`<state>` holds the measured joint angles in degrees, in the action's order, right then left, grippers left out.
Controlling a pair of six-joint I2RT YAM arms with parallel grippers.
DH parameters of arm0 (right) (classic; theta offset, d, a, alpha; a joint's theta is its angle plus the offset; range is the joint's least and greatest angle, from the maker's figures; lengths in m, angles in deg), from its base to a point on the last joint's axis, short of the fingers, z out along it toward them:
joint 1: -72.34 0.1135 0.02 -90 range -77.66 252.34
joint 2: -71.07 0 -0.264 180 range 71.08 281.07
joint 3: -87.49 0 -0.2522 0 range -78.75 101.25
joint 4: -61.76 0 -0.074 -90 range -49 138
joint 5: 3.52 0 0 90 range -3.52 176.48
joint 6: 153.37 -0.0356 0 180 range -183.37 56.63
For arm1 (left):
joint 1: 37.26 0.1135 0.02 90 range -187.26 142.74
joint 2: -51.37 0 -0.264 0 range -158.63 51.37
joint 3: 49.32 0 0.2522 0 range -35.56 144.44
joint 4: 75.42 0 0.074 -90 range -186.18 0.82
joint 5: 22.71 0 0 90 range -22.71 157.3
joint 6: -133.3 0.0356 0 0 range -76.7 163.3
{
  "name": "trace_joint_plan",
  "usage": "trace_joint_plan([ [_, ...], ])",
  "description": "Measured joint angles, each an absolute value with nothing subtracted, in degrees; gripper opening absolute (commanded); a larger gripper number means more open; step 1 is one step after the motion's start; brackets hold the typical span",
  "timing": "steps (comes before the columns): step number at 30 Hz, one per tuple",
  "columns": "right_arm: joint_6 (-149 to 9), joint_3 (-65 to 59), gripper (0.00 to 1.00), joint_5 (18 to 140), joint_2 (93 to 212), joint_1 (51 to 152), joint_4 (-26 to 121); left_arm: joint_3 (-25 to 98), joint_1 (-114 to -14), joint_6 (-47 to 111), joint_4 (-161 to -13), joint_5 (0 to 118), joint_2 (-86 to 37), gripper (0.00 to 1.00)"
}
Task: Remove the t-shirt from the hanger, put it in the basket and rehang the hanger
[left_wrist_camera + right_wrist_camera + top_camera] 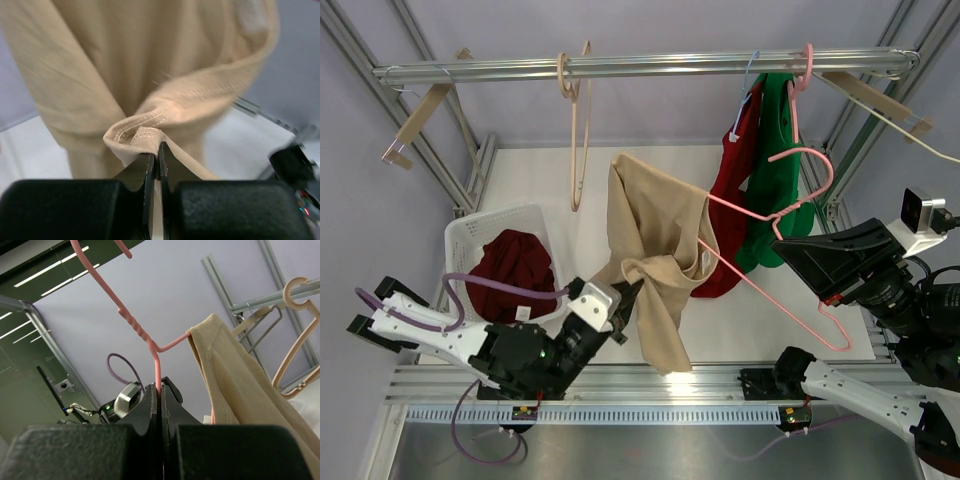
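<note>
White table [535,180] under a metal rail [650,66], basket [470,235] off to the left. The tan shirt [650,230] is half off, draped over one arm of the pink hanger [157,370] in mid-air above the table. The right gripper [159,392] is clamped tight on the hanger wire, and the left gripper [156,157] is closed to a sliver, pinching a stitched fold of the shirt.

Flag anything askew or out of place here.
The pink hanger is off the rail, held tilted in the right gripper. The beige t-shirt hangs bunched from only one of its arms, lopsided, while the left gripper pinches a folded edge of the cloth.
</note>
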<state>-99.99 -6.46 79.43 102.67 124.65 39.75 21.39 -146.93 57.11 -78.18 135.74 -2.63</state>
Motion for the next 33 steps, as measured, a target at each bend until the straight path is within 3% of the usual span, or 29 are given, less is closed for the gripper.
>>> trace_joint_plan([
  [1,-100.37,-6.37,0.0,78.78,102.63,124.65,39.55,21.17,-145.09,59.51,-75.81,135.76,-2.63,0.44],
  [3,-101.15,-6.35,0.0,77.25,102.58,124.65,39.2,20.91,-141.03,63.88,-70.94,135.59,-2.63,0.74],
  [4,-101.48,-6.35,0.0,76.57,102.54,124.63,39.02,20.76,-139.22,65.94,-68.43,135.32,-2.63,0.93],
  [6,-102.31,-6.35,0.0,75.41,102.36,124.63,38.83,20.62,-135.65,69.3,-63.9,134.87,-3.22,0.99],
  [10,-103.64,-6.43,0.0,73.34,101.58,124.61,38.81,20.93,-127.98,75.79,-56.43,134.73,-6.96,0.99],
  [13,-104.36,-6.59,0.0,72.31,100.9,124.61,38.65,21.08,-124.68,77.78,-55.38,133.31,-9.74,0.73],
  [14,-104.58,-6.7,0.0,72.07,100.59,124.61,38.65,21.26,-124.16,77.15,-56.45,131.7,-10.13,0.42],
  [15,-104.78,-6.81,0.0,71.89,100.26,124.61,38.63,21.56,-123.94,75.62,-57.63,130.17,-10.22,0.25],
  [17,-105.0,-6.89,0.0,71.83,99.5,124.61,38.59,22.92,-123.87,72.45,-61.67,125.86,-9.95,0.03],
  [27,-104.96,-6.94,0.0,71.85,96.68,124.61,37.28,30.48,-127.37,62.2,-77.56,117.4,-7.09,0.0],
  [33,-103.29,-7.29,0.0,74.47,91.98,124.59,25.95,42.33,-127.76,57.22,-91.99,116.48,-2.72,0.0],
])
